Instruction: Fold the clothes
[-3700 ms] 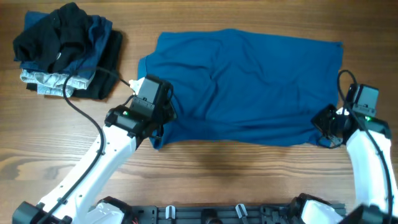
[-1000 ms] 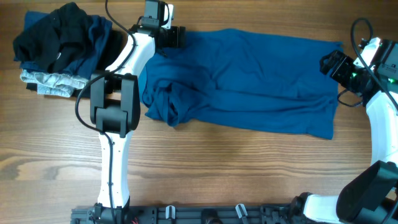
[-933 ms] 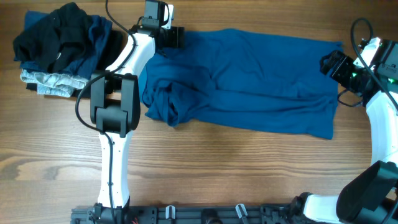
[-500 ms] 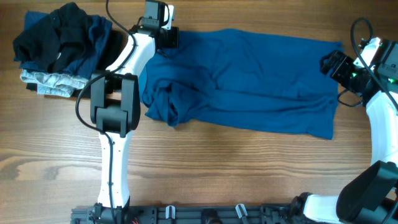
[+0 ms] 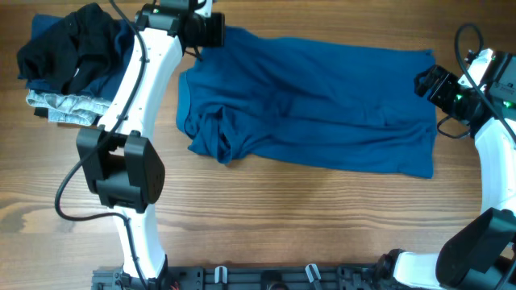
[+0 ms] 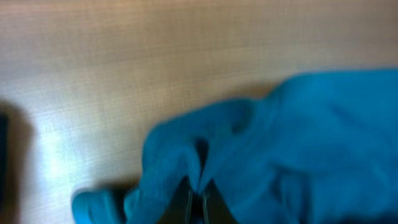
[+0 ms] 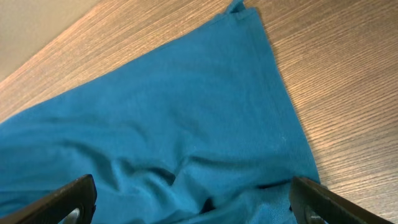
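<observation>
A blue garment [image 5: 322, 101] lies spread across the table, bunched into a lump [image 5: 214, 137] at its lower left. My left gripper [image 5: 211, 31] is at the garment's far left corner. In the left wrist view this gripper [image 6: 198, 198] is shut on a pinched ridge of the blue fabric [image 6: 298, 137]. My right gripper [image 5: 427, 80] hovers over the garment's right edge. The right wrist view shows it [image 7: 196, 208] wide open, with the blue cloth [image 7: 174, 124] beneath and nothing between its fingers [image 7: 71, 196].
A pile of dark, blue and patterned clothes [image 5: 85, 64] sits at the far left corner of the wooden table [image 5: 282, 225]. The left arm [image 5: 129, 121] reaches across the table's left side, right beside that pile.
My left gripper has shut on the garment's far left corner and pulled it up and toward the table's far side. The cloth's top edge shifted slightly left. The right arm moved up and across, and its gripper opened.
</observation>
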Controlling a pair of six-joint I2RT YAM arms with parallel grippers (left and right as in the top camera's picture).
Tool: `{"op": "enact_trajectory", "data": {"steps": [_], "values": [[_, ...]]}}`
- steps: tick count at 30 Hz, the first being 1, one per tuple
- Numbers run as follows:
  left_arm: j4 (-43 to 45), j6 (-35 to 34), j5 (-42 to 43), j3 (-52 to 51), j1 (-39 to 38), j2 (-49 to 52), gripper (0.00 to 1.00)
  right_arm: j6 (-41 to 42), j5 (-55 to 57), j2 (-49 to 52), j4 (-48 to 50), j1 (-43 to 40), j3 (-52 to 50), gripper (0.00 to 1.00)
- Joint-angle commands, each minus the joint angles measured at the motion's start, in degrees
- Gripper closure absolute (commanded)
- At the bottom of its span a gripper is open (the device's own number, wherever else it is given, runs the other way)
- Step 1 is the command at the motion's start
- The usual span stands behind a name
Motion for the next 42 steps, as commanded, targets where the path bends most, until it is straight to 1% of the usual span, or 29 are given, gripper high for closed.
{"op": "enact_trajectory", "data": {"steps": [1, 5, 9, 10, 12, 13, 16, 17, 19, 20, 22, 24, 27, 32, 35, 36, 37, 38, 40, 42], "values": [[-9.4, 0.5, 0.4, -0.4, -2.0, 1.2, 0.96, -1.1, 0.8, 0.8, 0.0, 0.3, 0.4, 0.00], [-17.1, 0.5, 0.5, -2.2, -3.1, 3.0, 0.96, -1.1, 0.8, 0.8, 0.0, 0.3, 0.4, 0.00], [-21.6, 0.5, 0.4, -4.2, -3.8, 3.9, 0.95, -1.1, 0.8, 0.8, 0.0, 0.3, 0.4, 0.00], [-22.8, 0.5, 0.3, -4.2, -3.8, 4.0, 0.91, -1.1, 0.8, 0.8, 0.0, 0.3, 0.4, 0.01], [-24.0, 0.5, 0.2, -4.2, -3.7, 4.0, 0.60, -1.1, 0.8, 0.8, 0.1, 0.3, 0.4, 0.00], [-24.5, 0.4, 0.2, -4.2, -3.7, 4.0, 0.54, -1.1, 0.8, 0.8, 0.2, 0.3, 0.4, 0.00], [-25.8, 0.0, 0.2, -4.2, -3.4, 4.0, 0.30, -1.1, 0.8, 0.8, 0.5, 0.3, 0.4, 0.00], [-26.0, 0.0, 0.2, -4.1, -3.3, 4.0, 0.27, -1.1, 0.8, 0.8, 0.5, 0.3, 0.4, 0.00], [-26.2, -1.3, 0.3, -3.4, -3.1, 3.5, 0.22, -1.2, 0.8, 1.0, 0.8, 0.3, 0.4, 0.00], [-26.2, -1.9, 0.3, -2.6, -3.0, 3.2, 0.21, -1.2, 0.8, 1.3, 1.1, 0.3, 0.4, 0.00], [-25.8, -3.3, 0.3, 0.5, -2.3, 1.9, 0.20, -1.6, 0.8, 2.6, 2.0, 0.3, 0.4, 0.00], [-24.6, -4.3, 0.5, 3.7, -1.5, 0.7, 0.16, -1.6, 0.7, 4.8, 3.6, 0.3, 0.5, 0.00], [-23.5, -4.5, 0.5, 7.7, -0.7, 0.4, 0.14, -2.4, 0.5, 9.8, 6.4, 0.3, 2.3, 0.01], [-21.2, -4.5, 0.5, 8.2, -0.1, 0.4, 0.11, -7.6, 2.2, 23.7, 8.2, 1.1, 13.0, 0.01], [-20.9, -4.5, 0.4, 8.2, -0.1, 0.4, 0.08, -10.1, 4.8, 29.4, 12.7, 2.7, 15.9, 0.01], [-20.9, -4.5, 0.4, 8.2, -0.1, 0.4, 0.08, -10.2, 6.1, 31.2, 15.0, 3.4, 16.4, 0.01], [-20.9, -4.5, 0.4, 8.2, -0.1, 0.4, 0.06, -10.3, 7.7, 33.5, 18.3, 4.3, 16.4, 0.02], [-21.0, -4.5, 0.4, 8.2, -0.1, 0.4, 0.01, -10.7, 8.1, 34.8, 20.3, 4.8, 16.4, 0.04], [-21.2, -4.5, 0.4, 8.2, -0.1, 0.4, 0.00, -10.8, 10.0, 38.5, 24.5, 6.3, 16.4, 0.09], [-21.2, -4.5, 0.4, 8.2, -0.1, 0.4, 0.00, -10.7, 11.4, 40.9, 27.4, 7.4, 16.4, 0.11]]}}
